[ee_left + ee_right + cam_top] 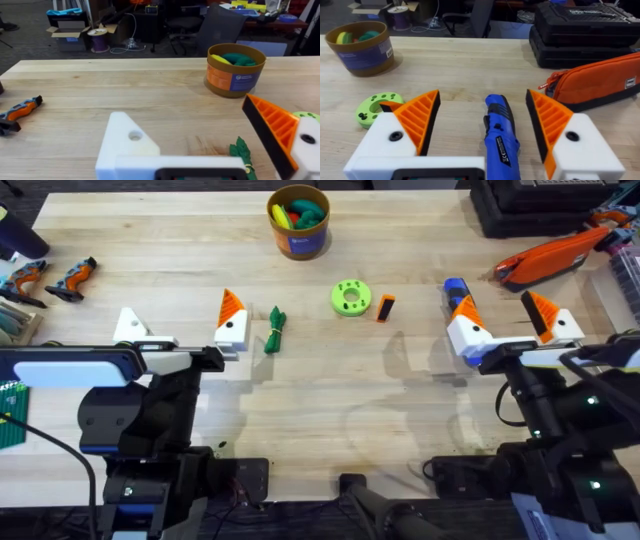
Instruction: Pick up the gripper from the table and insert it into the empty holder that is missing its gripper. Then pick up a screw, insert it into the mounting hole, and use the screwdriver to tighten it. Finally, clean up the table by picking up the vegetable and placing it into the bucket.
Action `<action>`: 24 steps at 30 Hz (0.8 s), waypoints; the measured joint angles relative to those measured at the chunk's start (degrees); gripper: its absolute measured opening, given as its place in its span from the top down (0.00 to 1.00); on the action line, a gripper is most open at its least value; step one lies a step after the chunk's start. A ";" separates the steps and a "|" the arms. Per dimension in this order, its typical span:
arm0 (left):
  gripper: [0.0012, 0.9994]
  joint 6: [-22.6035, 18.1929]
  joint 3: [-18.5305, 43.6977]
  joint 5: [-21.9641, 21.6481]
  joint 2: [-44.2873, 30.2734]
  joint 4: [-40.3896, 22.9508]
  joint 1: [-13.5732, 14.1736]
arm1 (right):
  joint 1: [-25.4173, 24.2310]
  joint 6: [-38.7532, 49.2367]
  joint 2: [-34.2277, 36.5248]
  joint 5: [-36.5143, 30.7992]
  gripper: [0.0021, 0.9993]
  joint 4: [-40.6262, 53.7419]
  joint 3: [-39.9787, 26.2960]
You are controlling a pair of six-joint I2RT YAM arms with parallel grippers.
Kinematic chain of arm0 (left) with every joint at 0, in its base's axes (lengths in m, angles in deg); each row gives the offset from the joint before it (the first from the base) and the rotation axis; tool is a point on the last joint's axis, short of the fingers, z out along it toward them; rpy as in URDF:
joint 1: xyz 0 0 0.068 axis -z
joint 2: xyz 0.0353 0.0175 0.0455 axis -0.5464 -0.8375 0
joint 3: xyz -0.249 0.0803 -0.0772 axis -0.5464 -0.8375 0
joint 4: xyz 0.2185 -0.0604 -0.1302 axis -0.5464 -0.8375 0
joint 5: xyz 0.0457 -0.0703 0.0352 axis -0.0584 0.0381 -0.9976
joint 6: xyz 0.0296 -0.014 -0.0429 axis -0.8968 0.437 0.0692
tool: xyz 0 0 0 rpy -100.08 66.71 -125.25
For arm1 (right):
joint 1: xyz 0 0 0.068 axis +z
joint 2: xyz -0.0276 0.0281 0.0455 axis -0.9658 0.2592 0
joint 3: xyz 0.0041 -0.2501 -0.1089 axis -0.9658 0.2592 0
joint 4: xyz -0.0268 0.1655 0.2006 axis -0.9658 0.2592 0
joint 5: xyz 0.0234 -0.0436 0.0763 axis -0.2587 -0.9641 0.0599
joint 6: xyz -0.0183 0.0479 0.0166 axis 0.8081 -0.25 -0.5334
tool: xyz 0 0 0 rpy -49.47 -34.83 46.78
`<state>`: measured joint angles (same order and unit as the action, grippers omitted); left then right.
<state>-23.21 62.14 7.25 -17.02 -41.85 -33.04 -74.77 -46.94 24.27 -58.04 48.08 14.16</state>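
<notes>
One small orange block with a black face lies on the pale wooden table (320, 395) just beside a lime-green ring with holes (350, 298). My left gripper (180, 330) has its jaws spread, one plain white wedge-shaped holder (127, 142) bare of any pad. A dark green leafy vegetable (274, 330) lies just beside its padded finger. My right gripper (510, 320) is spread around the blue pen-shaped screwdriver (498, 132), apparently not touching. Far off stands the round orange-yellow bucket (298, 222).
</notes>
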 joint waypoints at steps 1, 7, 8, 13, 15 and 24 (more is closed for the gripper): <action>0.01 0.00 0.00 0.00 0.00 0.00 0.00 | 0.00 0.00 0.00 0.00 0.01 0.00 0.00; 0.01 -0.03 0.00 0.00 0.00 0.00 0.00 | 0.00 0.00 0.00 -0.02 0.01 0.26 0.00; 0.01 -0.02 0.00 0.00 -0.02 0.00 0.00 | 0.00 0.00 0.00 -0.02 0.01 0.26 0.00; 0.01 -0.02 0.00 0.02 -0.02 0.51 0.00 | 0.00 0.00 0.00 0.00 0.01 -0.07 0.00; 0.01 -0.04 0.00 0.10 0.00 1.95 0.00 | 0.00 0.00 0.00 0.00 0.01 -0.47 0.00; 0.01 -0.04 4.04 0.48 -0.02 1.24 0.00 | 0.00 -0.70 0.00 0.03 0.01 -3.24 -3.32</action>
<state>-23.26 66.18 7.73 -17.05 -40.61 -33.04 -74.77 -47.64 24.27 -58.00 44.83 10.84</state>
